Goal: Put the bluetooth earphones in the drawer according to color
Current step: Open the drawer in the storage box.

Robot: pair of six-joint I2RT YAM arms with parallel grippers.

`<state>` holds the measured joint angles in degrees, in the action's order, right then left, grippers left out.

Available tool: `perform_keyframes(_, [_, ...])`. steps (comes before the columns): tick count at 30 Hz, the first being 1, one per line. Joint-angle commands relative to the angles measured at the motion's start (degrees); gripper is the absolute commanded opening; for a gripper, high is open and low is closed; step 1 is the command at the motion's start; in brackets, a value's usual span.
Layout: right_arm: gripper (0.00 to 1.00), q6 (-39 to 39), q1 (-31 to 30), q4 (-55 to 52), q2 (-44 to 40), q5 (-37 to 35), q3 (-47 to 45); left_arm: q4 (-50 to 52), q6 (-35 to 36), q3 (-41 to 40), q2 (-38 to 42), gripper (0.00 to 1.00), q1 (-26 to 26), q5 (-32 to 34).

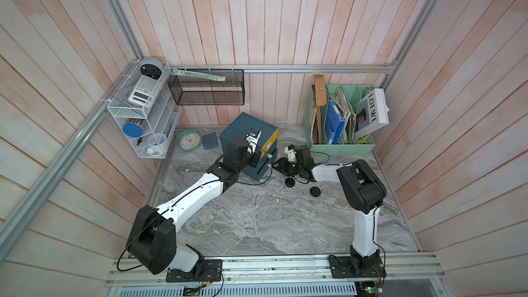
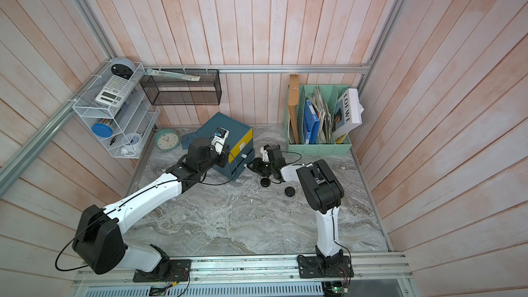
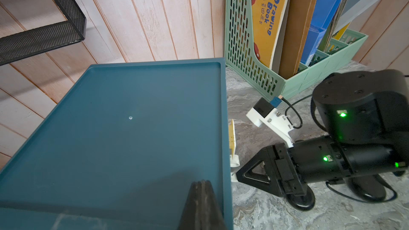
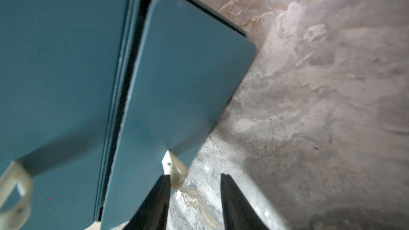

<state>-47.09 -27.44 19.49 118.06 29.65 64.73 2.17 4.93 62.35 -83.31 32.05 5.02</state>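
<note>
Top view | grey marbled tabletop (image 1: pixel 257 218) bears drawer (image 1: pixel 243 122) | pink plank walls (image 1: pixel 257 10)

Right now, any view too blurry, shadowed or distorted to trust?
Right wrist: soft throughout, the drawer front and its white handle smeared at close range. Left wrist: sharp, a dark shadow around the left pincer on the drawer top; green LEDs bloom slightly. Both top views: even light, no glare, wall planks bowed by the wide lens.
</note>
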Motion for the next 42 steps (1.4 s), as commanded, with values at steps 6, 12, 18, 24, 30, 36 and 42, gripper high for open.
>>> perform_keyframes(6, [0.42, -2.88, 0.02, 4.36, 2.51, 2.62, 2.42, 2.28, 0.51, -0.9, 0.36, 0.0, 0.47, 0.88])
perform_keyframes(12, [0.42, -3.91, -0.07, 6.18, 2.46, 3.21, 1.99, 2.46, 0.52, -0.8, 0.16, 0.0, 0.47, 1.03])
perform_keyframes(18, [0.3, -5.1, -0.02, 6.98, 3.88, 4.42, 2.81, 2.57, 0.48, -0.82, 0.01, 0.0, 0.47, 1.04])
perform_keyframes(24, [0.24, -5.38, -0.07, 7.06, 3.82, 5.11, 2.87, 2.58, 0.61, -0.75, 0.09, 0.0, 0.47, 1.01])
perform_keyframes(30, [0.09, -5.34, 0.01, 7.23, 3.38, 5.03, 2.0, 2.67, 0.59, -0.74, 0.17, 0.0, 0.47, 1.01])
perform_keyframes(36, [0.0, -5.29, 0.61, 7.06, 1.86, 4.45, -0.77, 2.81, 0.61, -0.65, 0.4, 0.0, 0.46, 0.85])
perform_keyframes(42, [0.0, -4.3, 1.94, 6.79, -0.93, 4.2, -4.96, 2.83, 0.43, -0.66, 0.34, 0.0, 0.47, 0.74])
